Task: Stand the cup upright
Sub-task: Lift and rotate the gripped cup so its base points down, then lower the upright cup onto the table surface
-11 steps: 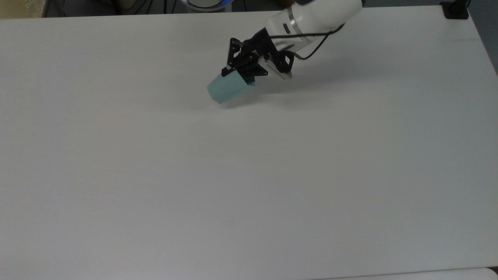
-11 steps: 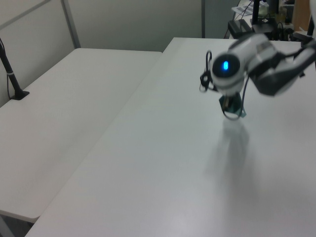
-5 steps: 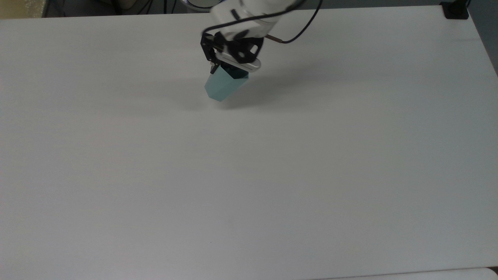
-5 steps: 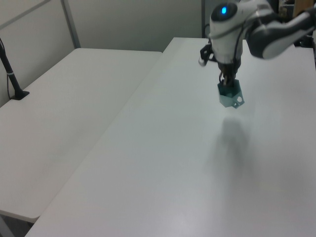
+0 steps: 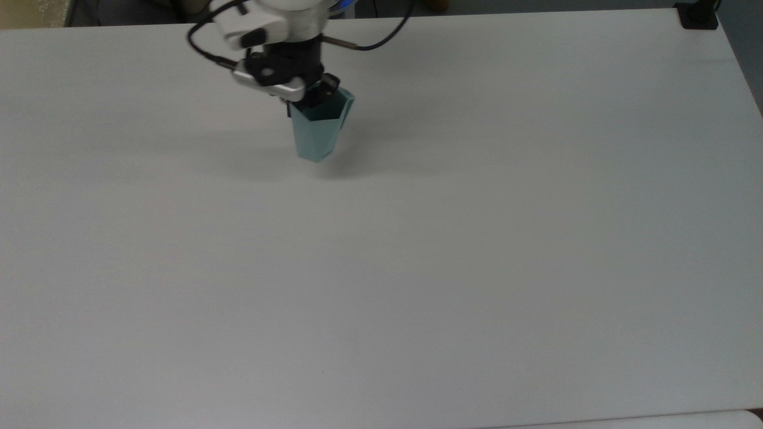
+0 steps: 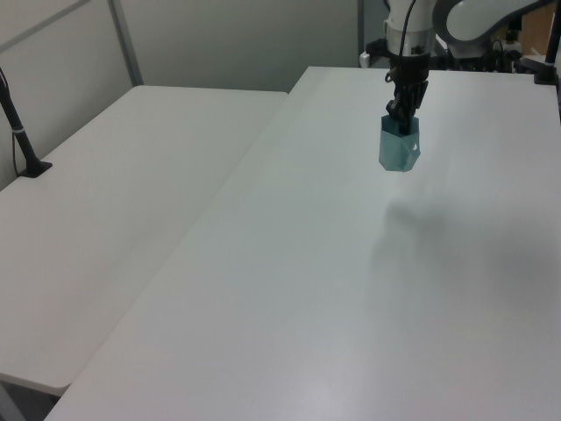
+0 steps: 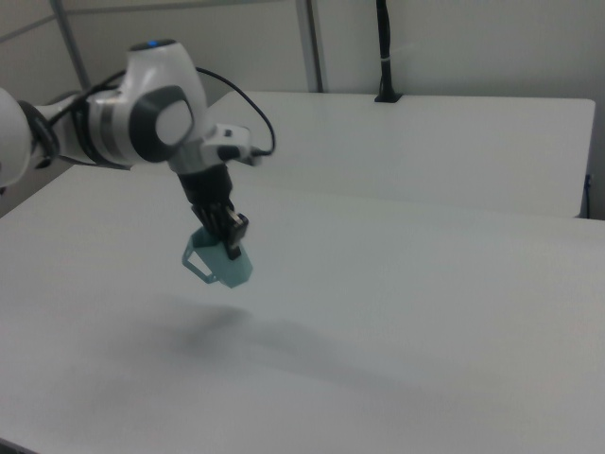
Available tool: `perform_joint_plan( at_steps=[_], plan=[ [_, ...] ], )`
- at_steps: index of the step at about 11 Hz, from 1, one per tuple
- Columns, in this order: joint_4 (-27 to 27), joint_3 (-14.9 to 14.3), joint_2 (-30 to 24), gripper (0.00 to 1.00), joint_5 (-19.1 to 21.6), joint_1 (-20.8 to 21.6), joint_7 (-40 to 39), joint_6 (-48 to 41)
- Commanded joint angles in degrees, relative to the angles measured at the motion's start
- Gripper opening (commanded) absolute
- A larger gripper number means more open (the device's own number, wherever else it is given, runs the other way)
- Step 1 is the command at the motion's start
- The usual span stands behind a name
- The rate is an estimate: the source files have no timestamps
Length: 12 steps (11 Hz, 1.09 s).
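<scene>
Over on the top view's left of centre, near the far edge of the table (image 5: 536, 268), the gripper (image 5: 313, 98) is pinched onto the rim of the cup (image 5: 317, 134), one finger dipping inside the mouth, the other against the outer wall, and the cup hangs clear of the surface with its own shadow lying below it in the right view. Rim up, base down now, close to vertical in the left view, though the right view shows a slight tilt, with the flat loop handle (image 7: 197, 257) jutting toward the right view's left. By my reading the turning-over is essentially done and this is the carry-and-lower phase: what the next move calls for is a straight, gentle descent until the narrow base meets the tabletop flat, a touch of levelling on the way, then an easy release so the light thing doesn't tip or cling to a finger. The cup itself is pale teal plastic, smooth and matte, faceted sides tapering down from a hexagonal rim to a small foot, so it will stand on very little. The table is a broad, plain white slab, even and faintly glossy. The arm (image 7: 142, 118) above is rounded white shell with dark joints and a black cable looping off the wrist.
</scene>
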Motion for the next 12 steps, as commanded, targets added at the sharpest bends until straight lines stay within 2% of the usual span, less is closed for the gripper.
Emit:
perform_joint_plan(
  at_steps=[1, 2, 4, 9, 11, 12],
  plan=[
    [-11.86, -6.76, -5.99, 0.0, 9.68, -0.29, -8.62, 10.25],
    [-12.67, -7.65, -5.83, 0.0, 11.71, -0.29, -10.56, 10.97],
    [-14.68, -10.63, -4.95, 0.0, 12.08, -0.29, -11.98, 13.15],
    [-15.84, -10.74, -0.91, 0.0, 12.35, -0.03, -11.11, 17.48],
    [-15.67, -10.74, -0.82, 0.0, 13.84, 0.06, -11.19, 17.13],
    [-15.58, -10.74, -0.82, 0.3, 13.93, 0.06, -11.45, 16.43]
  ],
)
